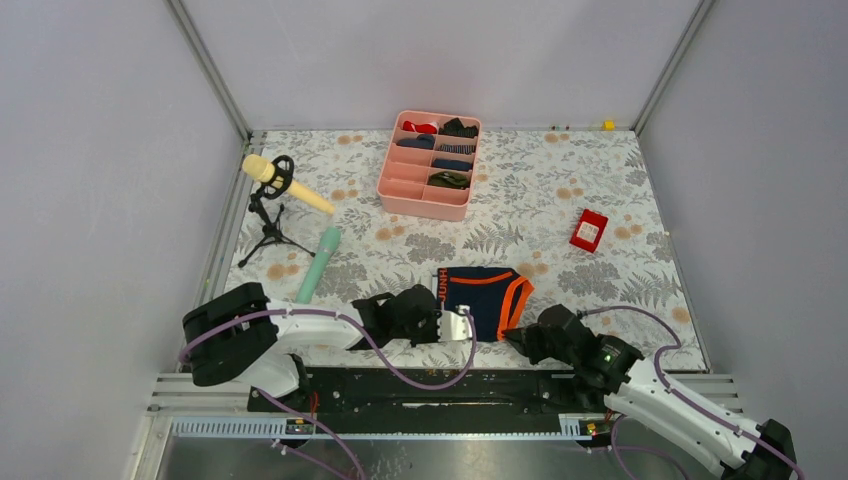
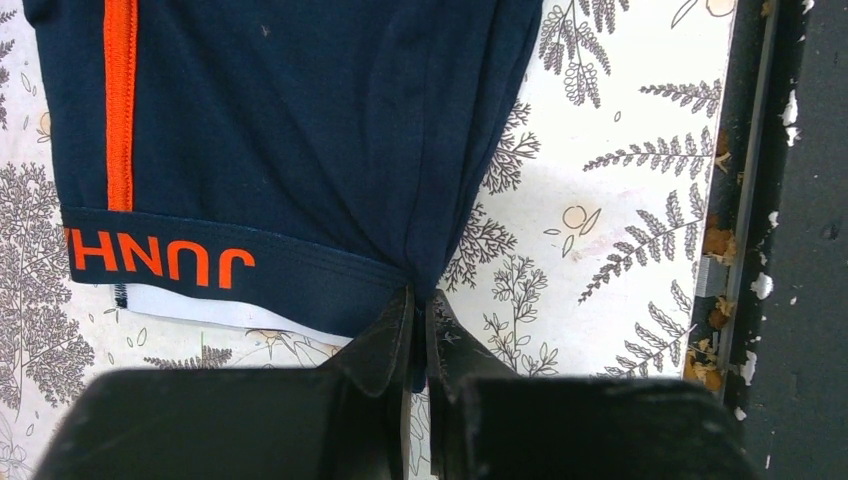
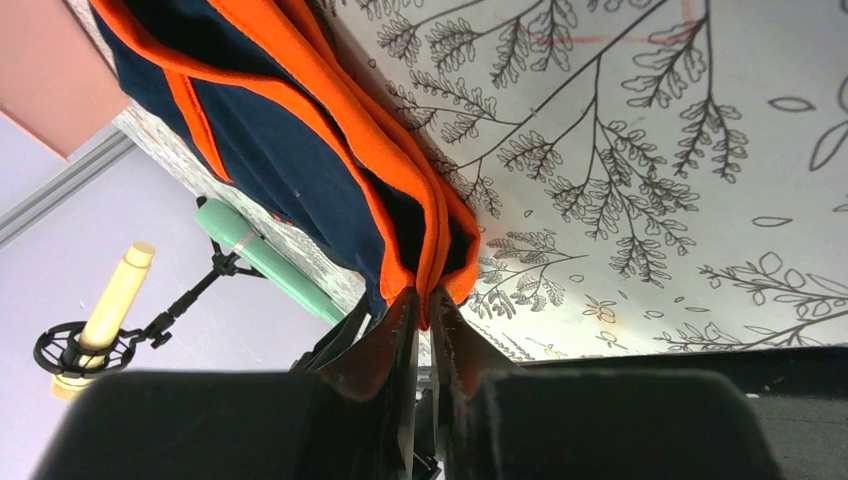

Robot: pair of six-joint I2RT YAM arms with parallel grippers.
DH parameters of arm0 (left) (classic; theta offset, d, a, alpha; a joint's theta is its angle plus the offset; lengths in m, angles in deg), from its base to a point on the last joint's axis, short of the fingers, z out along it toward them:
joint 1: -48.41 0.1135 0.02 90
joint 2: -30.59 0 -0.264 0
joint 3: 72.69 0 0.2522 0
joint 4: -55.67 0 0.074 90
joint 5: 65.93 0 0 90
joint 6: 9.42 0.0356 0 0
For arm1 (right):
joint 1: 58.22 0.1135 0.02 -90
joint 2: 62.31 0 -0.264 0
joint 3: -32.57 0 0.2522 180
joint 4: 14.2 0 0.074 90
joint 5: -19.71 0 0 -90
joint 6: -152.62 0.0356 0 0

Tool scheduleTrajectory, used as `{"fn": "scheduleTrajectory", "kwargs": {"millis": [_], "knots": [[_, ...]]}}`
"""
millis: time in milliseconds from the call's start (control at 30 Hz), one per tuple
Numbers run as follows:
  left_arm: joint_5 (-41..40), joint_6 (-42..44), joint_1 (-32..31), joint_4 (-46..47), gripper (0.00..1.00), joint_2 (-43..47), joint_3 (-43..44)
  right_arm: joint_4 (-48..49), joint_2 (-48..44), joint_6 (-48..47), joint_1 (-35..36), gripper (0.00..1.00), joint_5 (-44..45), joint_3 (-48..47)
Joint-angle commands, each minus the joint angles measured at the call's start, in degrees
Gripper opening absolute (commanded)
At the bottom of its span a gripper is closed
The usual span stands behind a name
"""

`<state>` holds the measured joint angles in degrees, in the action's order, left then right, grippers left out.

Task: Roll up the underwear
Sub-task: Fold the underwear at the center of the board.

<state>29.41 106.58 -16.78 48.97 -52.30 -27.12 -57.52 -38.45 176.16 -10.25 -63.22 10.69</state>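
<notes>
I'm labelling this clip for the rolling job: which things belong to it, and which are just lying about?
Job: underwear, left gripper, right gripper, both pinching its near corners.
Lying about: pink tray, red box, mint tube, yellow microphone on a stand.

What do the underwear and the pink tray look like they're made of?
The underwear looks like soft knit cloth, matte navy with orange trim: it creases and bunches, and stitching shows along the waistband. The tray looks like moulded plastic, probably: smooth pink walls with thin, even dividers and rounded corners.
</notes>
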Motion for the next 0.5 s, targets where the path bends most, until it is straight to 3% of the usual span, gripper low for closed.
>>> {"fn": "scheduleTrajectory", "kwargs": {"millis": [0, 467], "knots": [[2.2, -1.5, -0.2, -1.8, 0.00, 2.4, 0.7, -8.9, -1.5, -1.6, 0.4, 0.00, 5.8, 4.7], [5.3, -1.2, 1.5, -9.5, 0.00, 6.9, 4.8, -15.4, -4.2, -9.8, 0.3, 0.00, 13.9, -5.3]]}}
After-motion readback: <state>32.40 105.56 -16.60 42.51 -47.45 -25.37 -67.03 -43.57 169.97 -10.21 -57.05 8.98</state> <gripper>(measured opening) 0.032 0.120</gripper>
